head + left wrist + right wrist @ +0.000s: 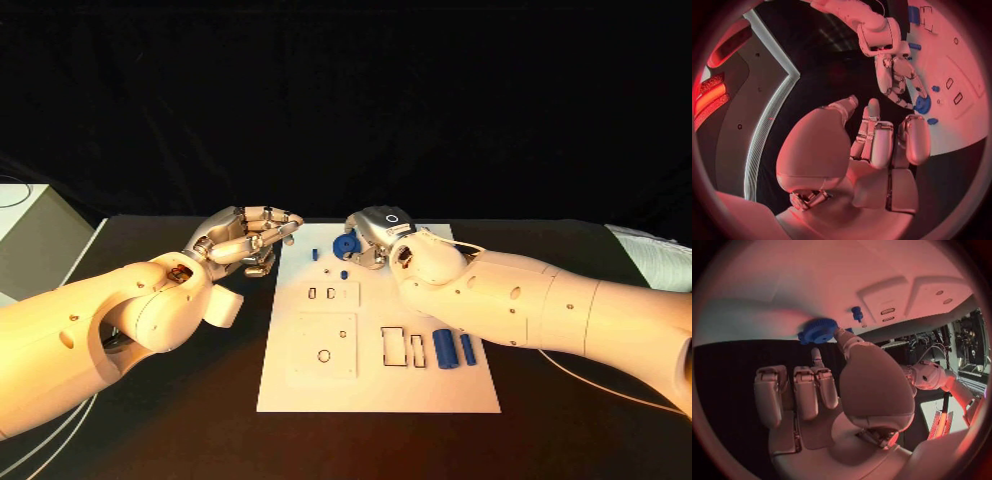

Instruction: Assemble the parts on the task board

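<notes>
Board (378, 390) lay white in the middle of the black table (577, 440), long side running away from the robot. At its far end the right hand (378, 238) reached down onto a blue gear (346, 244). In the right wrist view the thumb and one finger (819, 357) touched the gear (817, 331) at its rim, while the other fingers stayed curled toward the palm; whether the gear was actually pinched or just touched, I could not tell. A small blue peg (316, 255) stood just beside the gear, on the left arm's side, and two small dots, one blue and one grey, sat a little nearer the robot. Two blue cylinders (444, 348) lay side by side near the board's right edge, close under the right forearm, beside two dark rectangular slots (394, 346).

The left hand (250, 238) hovered over the table just off the board's left edge, fingers curled in on nothing, as the left wrist view (879, 145) also showed. A grey box (36, 240) stood at the table's far left.
</notes>
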Controlling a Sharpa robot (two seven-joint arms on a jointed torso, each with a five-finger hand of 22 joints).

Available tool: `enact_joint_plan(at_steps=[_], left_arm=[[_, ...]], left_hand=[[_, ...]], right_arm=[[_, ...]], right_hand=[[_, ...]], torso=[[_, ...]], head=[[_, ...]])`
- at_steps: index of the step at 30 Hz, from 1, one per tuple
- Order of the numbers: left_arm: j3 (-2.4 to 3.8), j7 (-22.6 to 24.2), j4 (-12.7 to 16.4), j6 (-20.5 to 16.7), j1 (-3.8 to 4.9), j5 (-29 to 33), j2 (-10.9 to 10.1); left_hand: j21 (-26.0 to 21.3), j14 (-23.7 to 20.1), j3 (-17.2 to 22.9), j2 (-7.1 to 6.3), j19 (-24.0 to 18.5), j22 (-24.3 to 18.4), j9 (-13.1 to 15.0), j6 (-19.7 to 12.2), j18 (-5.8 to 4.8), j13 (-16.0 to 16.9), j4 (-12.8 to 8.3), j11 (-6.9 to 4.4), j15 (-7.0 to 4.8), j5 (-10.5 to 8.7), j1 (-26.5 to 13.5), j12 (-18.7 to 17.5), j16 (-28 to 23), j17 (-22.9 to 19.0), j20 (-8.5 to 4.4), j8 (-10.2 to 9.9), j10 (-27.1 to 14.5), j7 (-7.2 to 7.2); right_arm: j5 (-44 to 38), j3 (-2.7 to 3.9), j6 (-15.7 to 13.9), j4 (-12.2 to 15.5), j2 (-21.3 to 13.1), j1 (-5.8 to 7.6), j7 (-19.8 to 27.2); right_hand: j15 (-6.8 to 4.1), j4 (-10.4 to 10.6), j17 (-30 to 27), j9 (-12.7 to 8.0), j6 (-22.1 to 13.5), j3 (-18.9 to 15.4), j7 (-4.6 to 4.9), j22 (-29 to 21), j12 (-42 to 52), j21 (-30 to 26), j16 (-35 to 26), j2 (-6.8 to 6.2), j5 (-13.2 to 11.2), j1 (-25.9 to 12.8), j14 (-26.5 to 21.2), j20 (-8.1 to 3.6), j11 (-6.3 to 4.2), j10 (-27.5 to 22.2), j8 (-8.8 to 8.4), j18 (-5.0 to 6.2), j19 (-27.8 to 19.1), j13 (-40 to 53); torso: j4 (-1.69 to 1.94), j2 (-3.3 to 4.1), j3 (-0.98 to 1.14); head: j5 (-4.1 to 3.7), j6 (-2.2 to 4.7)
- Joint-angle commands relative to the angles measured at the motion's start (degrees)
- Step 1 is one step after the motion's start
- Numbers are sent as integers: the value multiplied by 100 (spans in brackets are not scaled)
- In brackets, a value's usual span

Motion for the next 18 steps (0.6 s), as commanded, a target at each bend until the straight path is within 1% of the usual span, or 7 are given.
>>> enact_joint_plan(at_steps=[1, 3, 4, 5, 6, 9, 18], left_arm=[[4, 14, 14, 63, 0, -4, 2], [4, 9, 14, 58, 0, -4, 1], [4, 6, 14, 51, 0, -4, 1], [4, 4, 14, 48, 0, -4, 1], [4, 2, 14, 43, 0, -4, 1], [4, -2, 13, 35, 0, -5, 1], [4, -5, 14, 29, -1, -6, -1]], left_hand=[[-30, -3, 22, -3, -42, -7, 7, -35, 25, -8, 3, 2, 19, -6, -44, -27, -37, 290, 0, 39, 9, -4], [-30, -3, 22, -3, -42, -7, 7, -35, 25, -8, 3, 2, 19, -6, -44, -27, -37, 290, 0, 39, 9, -4], [-30, -3, 22, -3, -42, -7, 7, -35, 25, -8, 3, 2, 19, -6, -44, -27, -37, 290, 0, 39, 9, -4], [-30, -3, 22, -3, -42, -7, 7, -35, 25, -8, 3, 2, 19, -6, -44, -27, -37, 290, 0, 39, 9, -4], [-30, -3, 22, -3, -42, -7, 7, -35, 25, -8, 3, 2, 19, -6, -44, -27, -37, 290, 0, 39, 9, -4], [-32, -4, 26, 0, -43, -9, 7, -37, 25, -11, 3, 2, 19, -6, -44, -28, -38, 289, 1, 40, 8, -3], [-34, -5, 31, 5, -47, -15, 7, -38, 26, -13, 1, 1, 19, -5, -39, -29, -40, 286, 1, 40, 6, -3]], right_arm=[[193, -21, 144, 54, -47, -38, 147], [272, -21, 211, 74, -66, -38, 170], [354, -21, 274, 85, -78, -38, 188], [388, -21, 298, 89, -83, -38, 194], [436, -21, 331, 93, -90, -38, 203], [514, -21, 381, 96, -102, -38, 215], [611, -21, 564, 43, -126, -38, 142]], right_hand=[[-12, 139, 1472, 16, 104, 1, 8, 1322, 12, -6, 10, 103, 53, -47, 610, -2, -2, 618, 38, -63, 435, 1505], [-9, 320, 1483, 14, 122, -5, 10, 1326, 12, -3, 14, 182, 55, -197, 612, -1, 1, 618, 18, -64, 438, 1505], [-5, 489, 1489, 11, 130, 31, 15, 1335, 12, 6, 17, 308, 62, -369, 614, 2, 5, 618, -10, -67, 446, 1505], [1, 509, 1497, 8, 133, 68, 20, 1338, 12, 7, 19, 417, 52, -539, 616, 6, 9, 618, -32, -67, 447, 1505], [4, 506, 1499, 7, 138, 98, 22, 1343, 12, 11, 20, 468, 45, -623, 616, 9, 11, 618, -45, -69, 451, 1505], [10, 508, 1509, 5, 137, 127, 28, 1350, 12, 18, 24, 507, 43, -710, 619, 13, 14, 618, -63, -71, 457, 1505], [14, 496, 1510, 1, 123, 137, 30, 1353, 12, 22, 24, 501, 51, -730, 619, 16, 16, 618, -79, -72, 460, 1505]], torso=[[3, -3, -1], [2, -2, -2], [1, -3, -2], [1, -3, -2], [1, -3, -3], [1, -3, -3], [4, -1, -4]], head=[[5, 2], [8, 1], [13, -1], [13, -1], [12, 0], [12, 0], [8, -3]])
